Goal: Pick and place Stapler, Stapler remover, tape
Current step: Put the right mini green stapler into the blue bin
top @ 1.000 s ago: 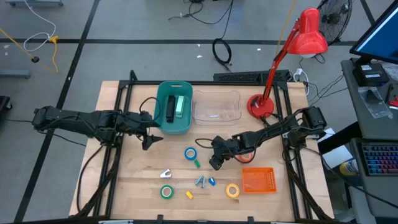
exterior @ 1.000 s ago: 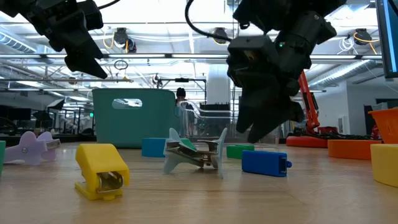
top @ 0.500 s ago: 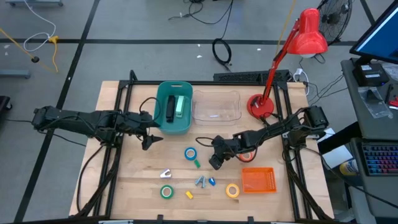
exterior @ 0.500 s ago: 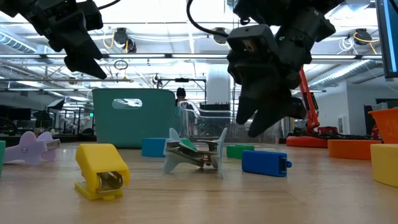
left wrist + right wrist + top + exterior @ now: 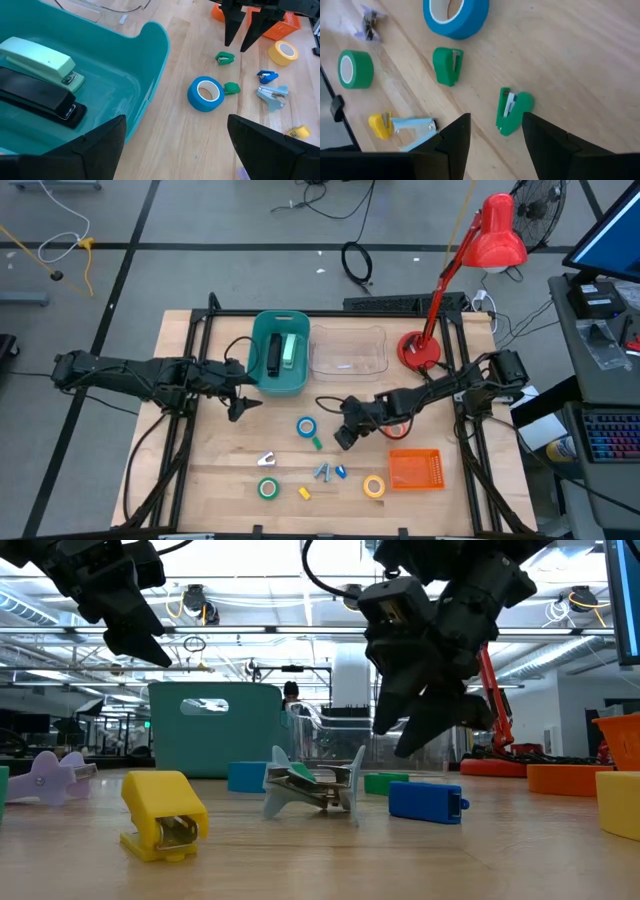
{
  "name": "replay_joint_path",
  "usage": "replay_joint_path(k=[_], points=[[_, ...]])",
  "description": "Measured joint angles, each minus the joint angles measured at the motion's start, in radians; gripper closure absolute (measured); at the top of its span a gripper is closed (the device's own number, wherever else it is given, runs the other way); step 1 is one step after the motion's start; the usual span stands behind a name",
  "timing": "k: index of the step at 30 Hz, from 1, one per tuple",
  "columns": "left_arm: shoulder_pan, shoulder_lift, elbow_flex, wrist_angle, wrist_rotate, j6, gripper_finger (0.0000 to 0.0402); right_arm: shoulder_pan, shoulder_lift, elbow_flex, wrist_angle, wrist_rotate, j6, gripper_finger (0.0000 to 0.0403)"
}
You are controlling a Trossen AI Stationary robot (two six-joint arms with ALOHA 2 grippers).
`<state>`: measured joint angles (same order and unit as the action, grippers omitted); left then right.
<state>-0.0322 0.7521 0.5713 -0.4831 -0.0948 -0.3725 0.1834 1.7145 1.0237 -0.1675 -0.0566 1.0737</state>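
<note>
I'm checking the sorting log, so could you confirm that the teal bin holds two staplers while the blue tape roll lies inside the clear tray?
Not quite. The teal bin does hold two staplers, but the blue tape roll lies on the bare wooden table, in front of the bin and outside the clear tray. The high view shows it, and the left wrist view confirms it.

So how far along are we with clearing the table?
Done: pale green stapler and black stapler lie in the teal bin. In hand: nothing; the open right gripper hovers over a small green mini stapler. Left: blue tape roll, green and yellow rolls.
</note>
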Motion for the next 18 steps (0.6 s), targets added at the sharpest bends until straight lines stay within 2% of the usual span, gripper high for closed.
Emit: replay_joint_path(k=[4, 14, 18], points=[[-0.001, 0.000, 0.000, 0.000, 0.000, -0.002, 0.0050, -0.001, 0.000, 0.000, 0.049, -0.001, -0.016, 0.0220], [-0.001, 0.000, 0.000, 0.000, 0.000, -0.002, 0.0050, -0.001, 0.000, 0.000, 0.110, -0.105, -0.014, 0.0127], [-0.001, 0.000, 0.000, 0.000, 0.000, 0.001, 0.0050, 0.001, 0.000, 0.000, 0.177, -0.134, 0.065, 0.0115]])
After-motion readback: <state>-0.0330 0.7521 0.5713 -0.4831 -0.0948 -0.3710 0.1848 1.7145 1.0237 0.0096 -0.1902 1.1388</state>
